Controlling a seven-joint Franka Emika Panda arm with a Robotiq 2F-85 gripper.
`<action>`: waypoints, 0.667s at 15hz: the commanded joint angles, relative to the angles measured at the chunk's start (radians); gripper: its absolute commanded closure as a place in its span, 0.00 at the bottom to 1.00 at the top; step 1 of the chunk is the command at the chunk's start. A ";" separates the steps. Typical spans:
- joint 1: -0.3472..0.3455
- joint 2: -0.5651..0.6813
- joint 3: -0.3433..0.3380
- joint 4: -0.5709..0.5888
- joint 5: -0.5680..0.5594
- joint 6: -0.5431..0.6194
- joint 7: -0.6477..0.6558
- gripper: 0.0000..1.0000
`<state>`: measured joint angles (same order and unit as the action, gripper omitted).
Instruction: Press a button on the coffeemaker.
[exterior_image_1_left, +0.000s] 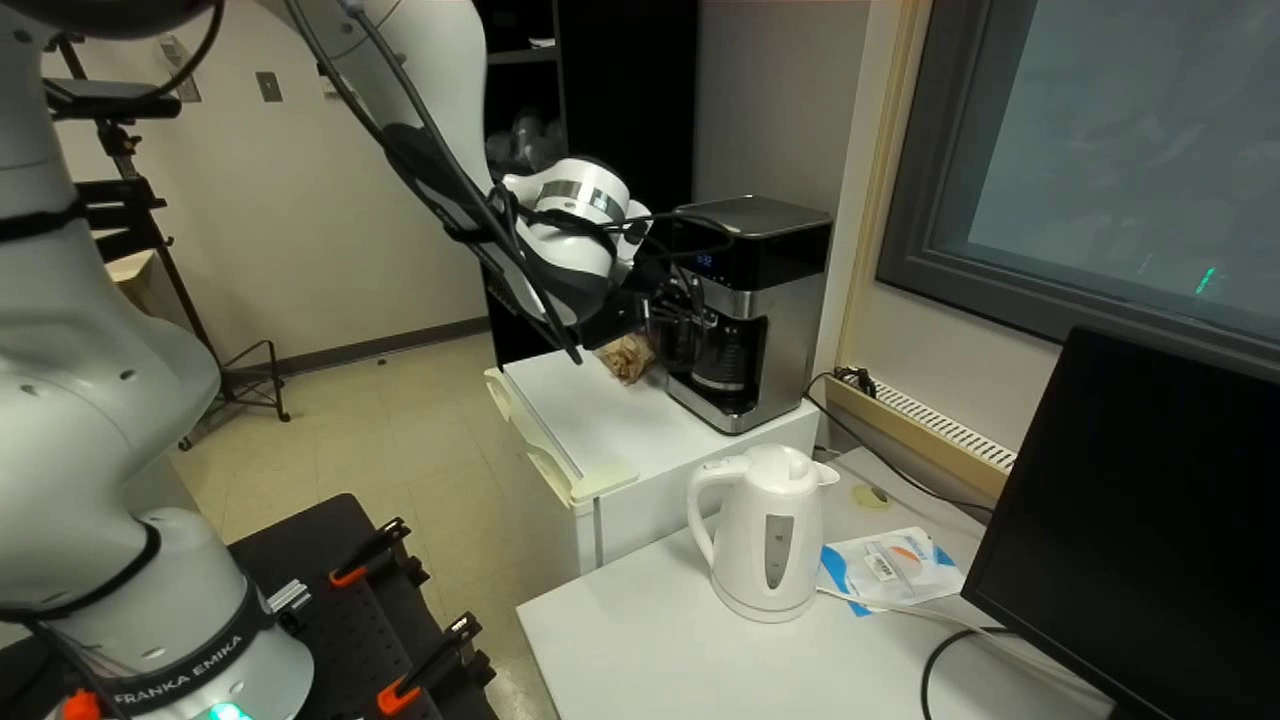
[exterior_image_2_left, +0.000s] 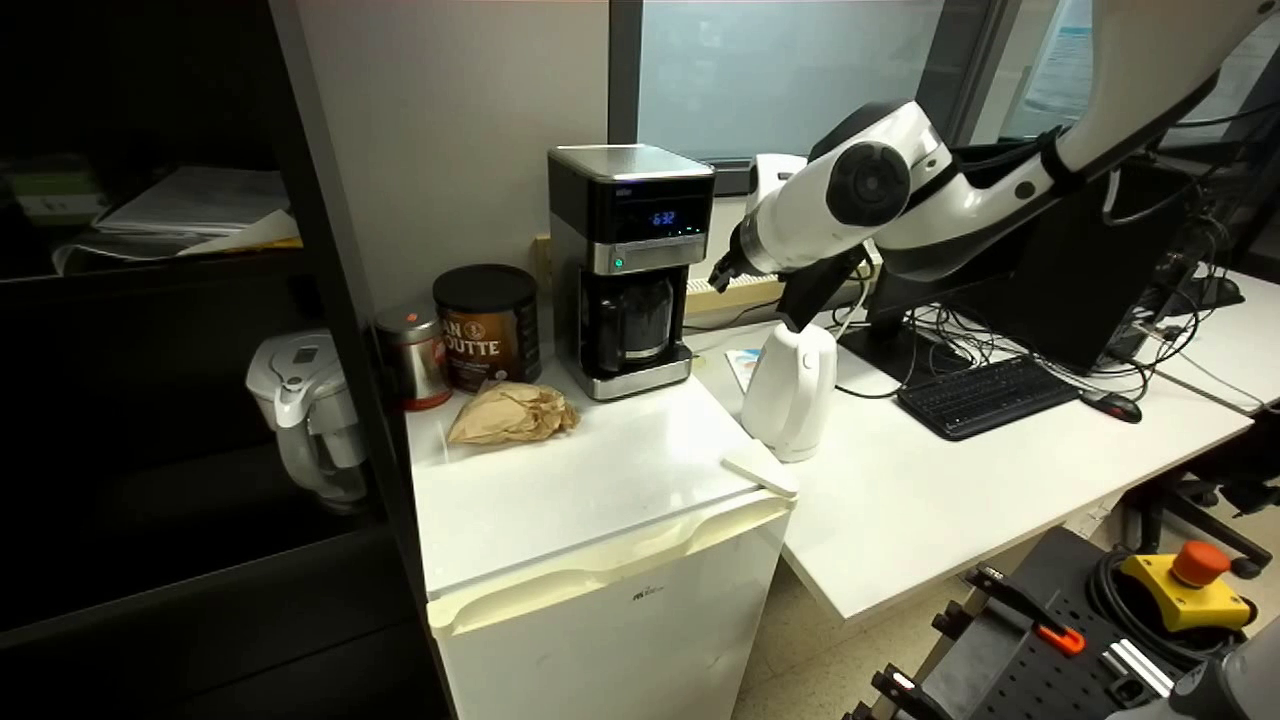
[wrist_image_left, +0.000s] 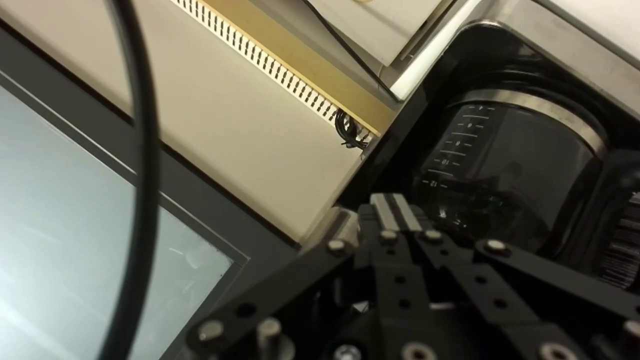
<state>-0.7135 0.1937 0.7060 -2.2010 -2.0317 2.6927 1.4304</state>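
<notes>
The coffeemaker (exterior_image_1_left: 790, 340) is a black and silver box standing on a white mini fridge. In an exterior view its front (exterior_image_2_left: 655, 218) shows a lit blue clock and a green-lit button (exterior_image_2_left: 619, 263) on the silver band. The dark carafe (wrist_image_left: 500, 165) appears upside down in the wrist view. My gripper (wrist_image_left: 395, 212) is shut and empty, its fingertips together in front of the machine, near the silver band's end. The band is mostly hidden behind the fingers in the wrist view. In an exterior view the gripper (exterior_image_2_left: 722, 280) is by the machine's right front side. I cannot tell whether it touches.
A white kettle (exterior_image_1_left: 765, 535) stands on the desk beside the fridge (exterior_image_2_left: 610, 620). A paper bag (exterior_image_2_left: 512, 412), a coffee can (exterior_image_2_left: 487, 325) and a metal canister (exterior_image_2_left: 415, 355) are left of the machine. A monitor (exterior_image_1_left: 1130, 520) and window wall are nearby.
</notes>
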 joint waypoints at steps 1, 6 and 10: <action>0.013 0.039 0.011 0.051 -0.061 -0.024 0.056 0.96; 0.016 0.034 0.023 0.069 -0.108 -0.019 0.098 0.96; 0.018 0.035 0.029 0.078 -0.138 -0.025 0.125 0.96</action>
<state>-0.7023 0.2190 0.7267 -2.1405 -2.1262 2.6914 1.5123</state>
